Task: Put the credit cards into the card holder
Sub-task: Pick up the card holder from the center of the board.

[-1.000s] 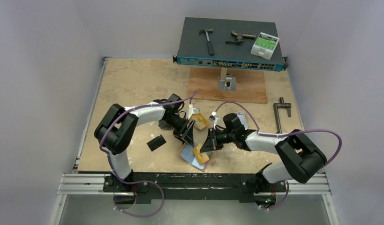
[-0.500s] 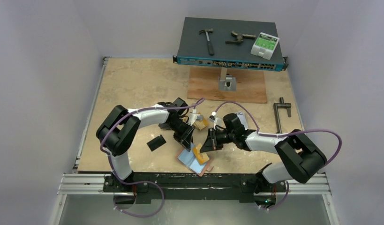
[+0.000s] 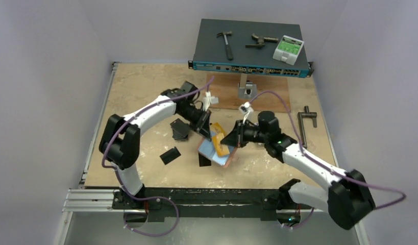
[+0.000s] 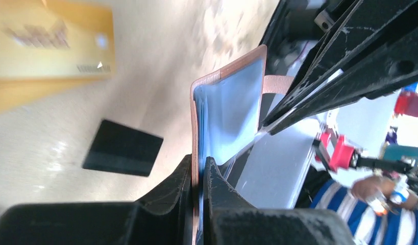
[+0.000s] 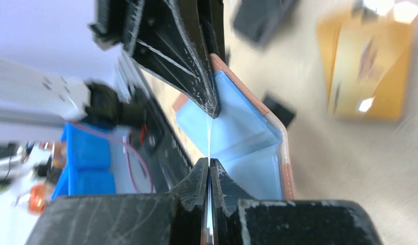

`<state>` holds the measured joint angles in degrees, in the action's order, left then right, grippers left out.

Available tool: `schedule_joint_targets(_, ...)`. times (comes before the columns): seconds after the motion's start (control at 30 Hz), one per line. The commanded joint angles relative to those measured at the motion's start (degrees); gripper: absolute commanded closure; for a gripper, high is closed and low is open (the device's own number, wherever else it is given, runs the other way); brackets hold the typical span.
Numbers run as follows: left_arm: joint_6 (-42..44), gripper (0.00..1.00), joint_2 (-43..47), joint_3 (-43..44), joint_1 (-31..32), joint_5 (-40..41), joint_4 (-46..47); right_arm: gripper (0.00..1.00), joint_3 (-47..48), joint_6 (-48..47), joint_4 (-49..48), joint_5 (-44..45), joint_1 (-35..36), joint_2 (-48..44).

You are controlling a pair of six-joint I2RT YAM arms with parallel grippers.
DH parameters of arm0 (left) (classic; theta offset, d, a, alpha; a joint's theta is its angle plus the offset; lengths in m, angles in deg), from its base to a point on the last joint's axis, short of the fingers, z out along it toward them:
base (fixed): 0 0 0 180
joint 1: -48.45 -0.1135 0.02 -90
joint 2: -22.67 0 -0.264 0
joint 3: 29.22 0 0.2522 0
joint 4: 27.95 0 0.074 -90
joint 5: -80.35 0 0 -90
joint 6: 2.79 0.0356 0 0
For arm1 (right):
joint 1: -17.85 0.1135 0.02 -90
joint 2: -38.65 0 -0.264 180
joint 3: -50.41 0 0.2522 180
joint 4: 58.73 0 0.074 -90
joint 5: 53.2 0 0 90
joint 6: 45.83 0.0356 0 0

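Left gripper (image 4: 198, 171) pinching card holder (image 4: 232, 104), salmon-edged, blue-lined

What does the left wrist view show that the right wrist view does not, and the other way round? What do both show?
Only the left wrist view: a person in a striped shirt. Only the right wrist view: a second black card. Both: a thin pale card, edge-on in the shut right gripper, the open card holder with blue lining, clamped by the left gripper, orange-gold cards and a black card.
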<state>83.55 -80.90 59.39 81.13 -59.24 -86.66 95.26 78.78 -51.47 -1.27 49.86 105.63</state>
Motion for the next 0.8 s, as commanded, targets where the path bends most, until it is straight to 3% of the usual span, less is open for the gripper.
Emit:
schedule_joint_targets(0.0, -0.63, 1.0, 10.52, 11.6, -3.51, -8.25, -4.18, 1.0, 5.45, -1.31, -4.12, 5.45, -3.84, -12.4)
schedule_joint_targets(0.17, -6.08, 1.0, 18.34, 18.63, -5.31, -11.29, 4.57, 1.0, 9.1, -2.62, -12.26, 11.05, -4.08, -21.73)
schedule_joint_targets(0.43, -19.07, 1.0, 25.41, 20.12, -5.43, -18.36, 22.15, 1.0, 20.74, -1.73, -20.49, 8.23, -4.08, -17.73)
schedule_joint_targets(0.77, -27.46, 1.0, 32.76, 18.06, -5.5, -17.78, 31.09, 1.0, 21.69, 1.86, -26.89, 5.48, -4.11, -19.55)
